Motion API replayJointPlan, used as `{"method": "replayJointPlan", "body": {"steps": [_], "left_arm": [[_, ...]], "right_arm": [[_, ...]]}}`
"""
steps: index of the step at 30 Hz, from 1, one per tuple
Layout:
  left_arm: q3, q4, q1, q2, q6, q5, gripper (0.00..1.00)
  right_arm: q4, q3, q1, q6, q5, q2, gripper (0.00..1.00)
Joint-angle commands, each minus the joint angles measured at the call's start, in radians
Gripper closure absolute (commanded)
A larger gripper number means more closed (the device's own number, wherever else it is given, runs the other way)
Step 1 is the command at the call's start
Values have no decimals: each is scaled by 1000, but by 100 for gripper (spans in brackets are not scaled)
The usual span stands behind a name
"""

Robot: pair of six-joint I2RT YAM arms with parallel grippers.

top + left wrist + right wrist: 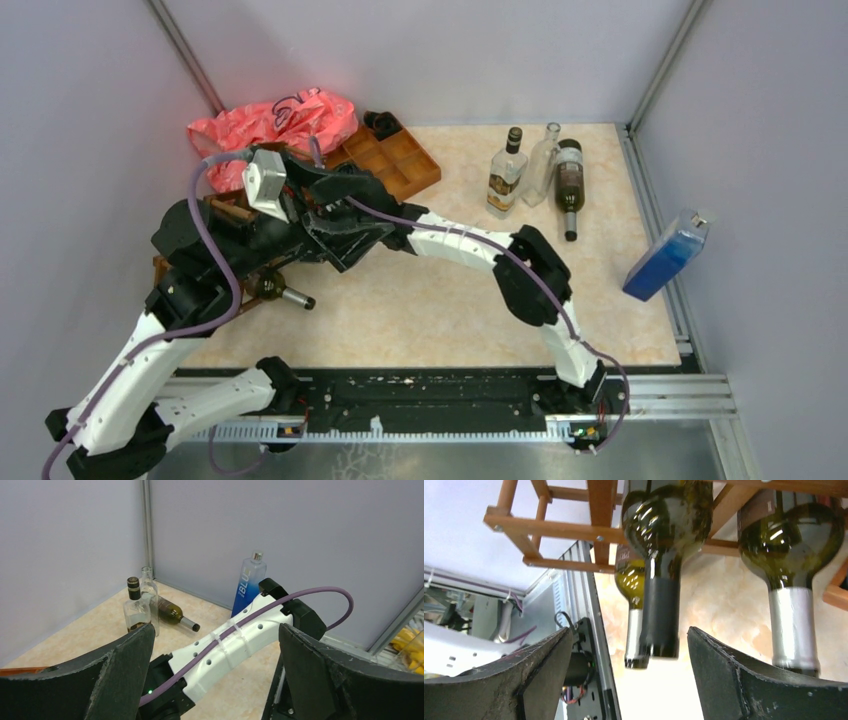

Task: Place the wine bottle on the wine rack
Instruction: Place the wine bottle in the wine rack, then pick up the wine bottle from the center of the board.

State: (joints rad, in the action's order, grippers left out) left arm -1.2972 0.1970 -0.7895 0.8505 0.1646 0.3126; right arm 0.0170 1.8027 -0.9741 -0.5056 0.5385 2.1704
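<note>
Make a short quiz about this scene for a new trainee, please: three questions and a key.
1. True or false: the right gripper is open, not gripping the black-capped bottle.
2. How many bottles does the wine rack hold in the right wrist view? A) one B) two C) three
3. Fill in: the blue bottle stands beside the ___ wall.
Key: 1 true; 2 C; 3 right.

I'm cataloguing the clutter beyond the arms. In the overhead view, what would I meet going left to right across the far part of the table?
red plastic bag → orange-brown compartmented tray → labelled bottle with dark cap → clear glass bottle → dark wine bottle lying down → blue bottle by the right wall.
</note>
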Motion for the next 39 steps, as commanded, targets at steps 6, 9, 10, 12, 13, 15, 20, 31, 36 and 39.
{"method": "replayJointPlan", "body": {"steps": [6,9,10,12,13,15,20,31,36,39], "left_arm": [[-84,-119,3,57,203,-85,1],[-112,-185,4,97,304,-196,1],[-130,-211,4,118,335,-228,1],[-205,-186,3,178,391,-281,1],[-271,-149,4,226,427,-300,1],[-362,-95,3,291,482,-340,1],[-544,11,-6,408,569,-381,1],[-713,96,-11,489,445,-508,1],[-902,139,-11,601,450,-391,1],[-811,112,-11,561,499,-246,1]], "right_arm": [[98,-339,22,151,-72,-437,15],[95,-516,36,208,-110,-606,15],[95,-571,41,229,-122,-659,14],[80,-659,51,261,-156,-755,14],[66,-695,57,272,-169,-796,14],[39,-754,73,292,-198,-873,14],[35,-879,108,326,-271,-1023,9],[41,-866,186,307,-275,-980,5],[15,-813,217,289,-257,-945,5],[0,-827,216,307,-287,-982,5]]}}
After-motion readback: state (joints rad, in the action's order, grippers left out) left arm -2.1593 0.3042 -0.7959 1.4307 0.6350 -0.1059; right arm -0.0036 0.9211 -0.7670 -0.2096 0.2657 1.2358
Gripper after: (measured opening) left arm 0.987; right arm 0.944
